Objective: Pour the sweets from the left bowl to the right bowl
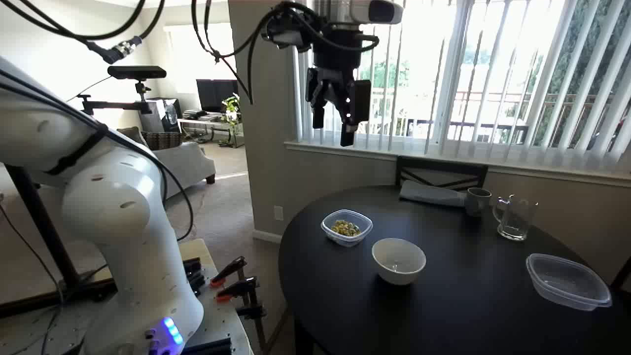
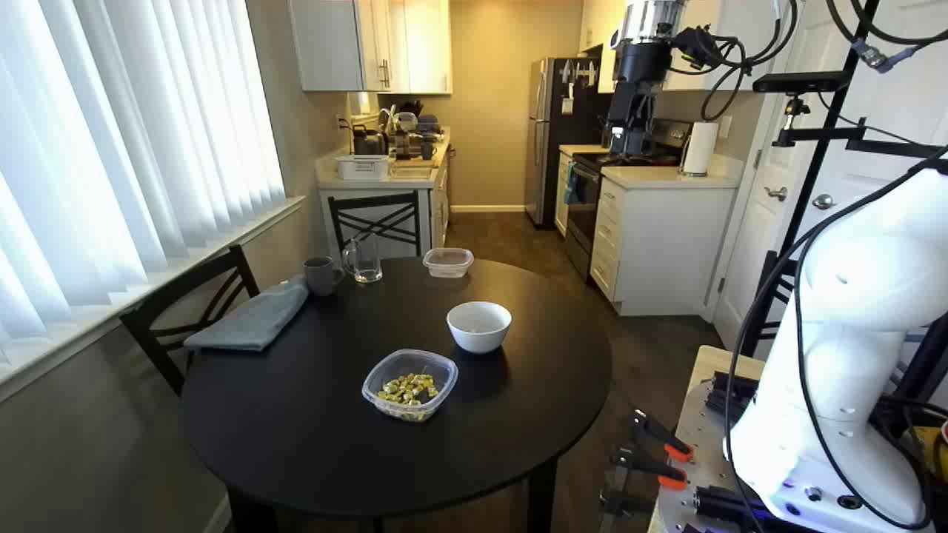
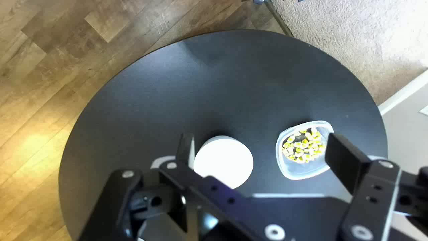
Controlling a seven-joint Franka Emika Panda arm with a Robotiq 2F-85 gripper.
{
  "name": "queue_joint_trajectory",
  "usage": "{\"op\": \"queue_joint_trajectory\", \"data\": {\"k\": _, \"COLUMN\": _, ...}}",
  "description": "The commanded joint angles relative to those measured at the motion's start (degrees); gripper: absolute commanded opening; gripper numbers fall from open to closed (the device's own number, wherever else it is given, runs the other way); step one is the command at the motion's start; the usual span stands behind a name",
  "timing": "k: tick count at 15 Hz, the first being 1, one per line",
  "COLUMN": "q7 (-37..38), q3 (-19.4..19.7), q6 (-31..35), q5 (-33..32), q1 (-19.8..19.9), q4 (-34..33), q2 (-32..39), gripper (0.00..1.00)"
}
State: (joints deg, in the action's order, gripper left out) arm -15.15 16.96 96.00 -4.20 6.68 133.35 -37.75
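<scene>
The left bowl, thin translucent plastic with rounded corners, stands upright on the dark table in both exterior views [image 1: 345, 216] [image 2: 415, 360] and the wrist view [image 3: 301, 170]. The sweets [image 1: 345, 228], small yellow-green pieces [image 2: 409, 389], lie in a heap inside it [image 3: 302, 147]. The right bowl, opaque white, stands upright beside it, apart, in both exterior views [image 1: 399, 268] [image 2: 478, 337]; its inside is overexposed in the wrist view [image 3: 224, 160]. My gripper [image 1: 333, 132] [image 2: 629, 148] hangs high above the table, pointing down. Its fingers are wide apart with nothing between them [image 3: 264, 154].
The round dark table [image 1: 468, 315] also bears a clear shallow container [image 1: 567, 283], a glass mug [image 1: 515, 222], a grey mug [image 1: 477, 202] and a folded grey cloth [image 1: 434, 194]. A chair [image 2: 378, 222] stands at the table's edge. Window blinds [image 1: 443, 74] hang behind the gripper.
</scene>
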Motion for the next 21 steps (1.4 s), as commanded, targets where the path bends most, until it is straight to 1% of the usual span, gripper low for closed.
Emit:
{"op": "queue_joint_trajectory", "data": {"k": 1, "q7": -0.40, "q3": -0.53, "q6": -0.13, "q5": 0.38, "q1": 0.76, "q4": -0.17, "q2": 0.22, "gripper": 1.00}}
{"op": "queue_joint_trajectory", "data": {"k": 13, "q7": -0.40, "q3": -0.53, "q6": -0.13, "q5": 0.38, "q1": 0.76, "q4": -0.17, "q2": 0.22, "gripper": 1.00}}
{"op": "queue_joint_trajectory", "data": {"k": 14, "q7": 0.35, "q3": -0.62, "q6": 0.48, "q5": 1.15, "q1": 0.62, "q4": -0.01, "q2": 0.53, "gripper": 1.00}}
{"op": "queue_joint_trajectory", "data": {"k": 16, "q7": 6.23, "q3": -4.76, "q6": 4.06, "q5": -0.04, "q1": 1.24, "q4": 2.22, "q2": -1.03, "gripper": 1.00}}
{"op": "queue_joint_trajectory", "data": {"k": 19, "q7": 17.73, "q3": -14.79, "q6": 9.52, "q5": -2.56, "q1": 0.13, "q4": 4.57, "q2": -2.45, "gripper": 1.00}}
{"op": "queue_joint_trajectory", "data": {"k": 21, "q7": 24.80, "q3": -21.58, "q6": 12.03, "q5": -4.21, "q1": -1.29, "q4": 4.40, "q2": -0.95, "gripper": 1.00}}
